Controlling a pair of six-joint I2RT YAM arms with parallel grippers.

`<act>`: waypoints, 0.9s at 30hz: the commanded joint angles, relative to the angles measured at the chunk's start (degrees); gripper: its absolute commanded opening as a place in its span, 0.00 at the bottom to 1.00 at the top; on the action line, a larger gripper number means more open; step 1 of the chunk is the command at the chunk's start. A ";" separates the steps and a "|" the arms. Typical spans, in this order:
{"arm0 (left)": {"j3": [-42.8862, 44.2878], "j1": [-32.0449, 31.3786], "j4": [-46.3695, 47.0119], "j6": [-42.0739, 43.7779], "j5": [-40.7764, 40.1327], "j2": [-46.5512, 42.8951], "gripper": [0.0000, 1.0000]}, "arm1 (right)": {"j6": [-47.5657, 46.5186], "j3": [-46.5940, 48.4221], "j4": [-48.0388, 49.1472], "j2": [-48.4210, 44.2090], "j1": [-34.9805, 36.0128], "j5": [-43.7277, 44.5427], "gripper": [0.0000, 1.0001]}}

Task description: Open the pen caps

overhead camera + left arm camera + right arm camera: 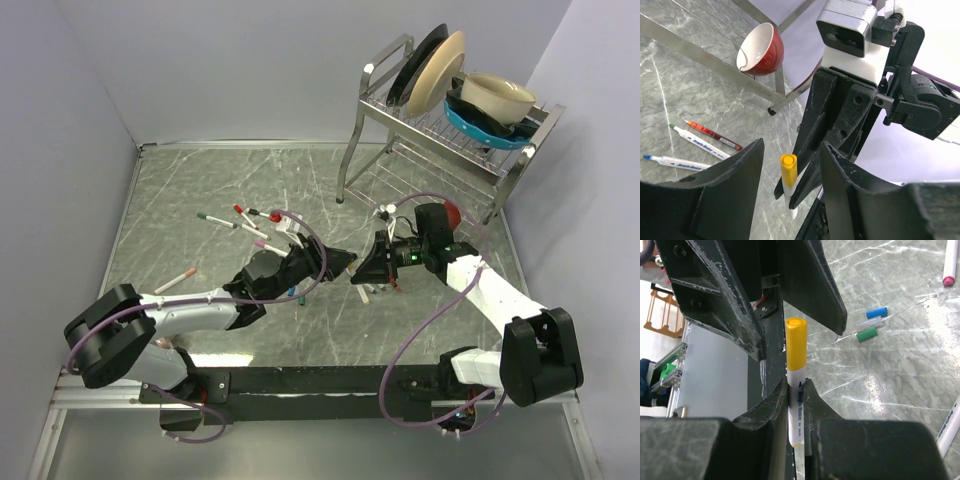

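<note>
Apparently yellow cap (788, 167) between left hand's open fingers

Worktop (200, 200): grey-green stone-pattern sheet with pale veins. It is glossy, with soft glare patches toward the near edge. Thin metal trim runs along its left and far sides.

Walls (250, 60): plain pale lavender-grey panels close in the far side, the left and the right. Light is even and diffuse; shadows are weak.

Far right corner: a chromed wire dish rack (425, 125), two tiers, stands on the worktop. The upper tier carries a black plate (412, 65) and a cream plate (437, 72) on edge. A cream bowl (500, 95) sits nested over a blue dish (478, 128). A red bowl (761, 49), white inside, lies tipped by the rack's lower rail.

Near edge: aluminium frame rail (100, 400), with a pale grey panel below it.
</note>
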 commanded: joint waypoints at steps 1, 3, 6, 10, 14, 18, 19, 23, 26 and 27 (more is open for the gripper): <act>2.21 0.34 2.51 1.29 2.09 1.04 0.53 | 0.81 2.70 1.38 0.21 0.27 -1.21 0.00; 1.68 0.34 3.38 1.02 2.35 1.39 0.53 | 1.87 2.43 2.69 0.21 0.27 -1.47 0.00; 1.16 0.34 4.44 0.32 3.14 2.10 0.52 | 2.83 2.34 3.49 0.13 0.27 -1.82 0.00; 1.07 0.34 5.76 -0.38 4.02 3.24 0.48 | 4.76 1.82 5.07 0.13 0.27 -2.18 0.00; 1.59 0.25 5.94 -0.29 4.81 3.85 0.38 | 5.12 1.82 5.42 0.21 0.27 -2.09 0.00; 1.86 0.43 4.71 0.32 3.41 2.72 0.13 | 5.12 1.64 5.34 0.56 0.18 -2.17 0.00; 2.03 0.60 4.01 0.58 2.80 2.10 0.02 | 5.04 1.73 5.16 0.83 0.27 -2.09 0.00; 2.21 2.44 -1.00 3.82 -3.35 -4.56 0.01 | 5.13 1.82 3.76 2.06 0.36 -2.09 0.00; 3.00 4.29 -6.35 6.20 -9.58 -9.74 0.01 | 3.72 2.25 1.48 2.94 1.58 -0.25 0.00; 3.00 4.73 -8.89 6.47 -13.69 -11.07 0.01 | 1.98 2.60 -0.71 3.29 2.02 0.80 0.00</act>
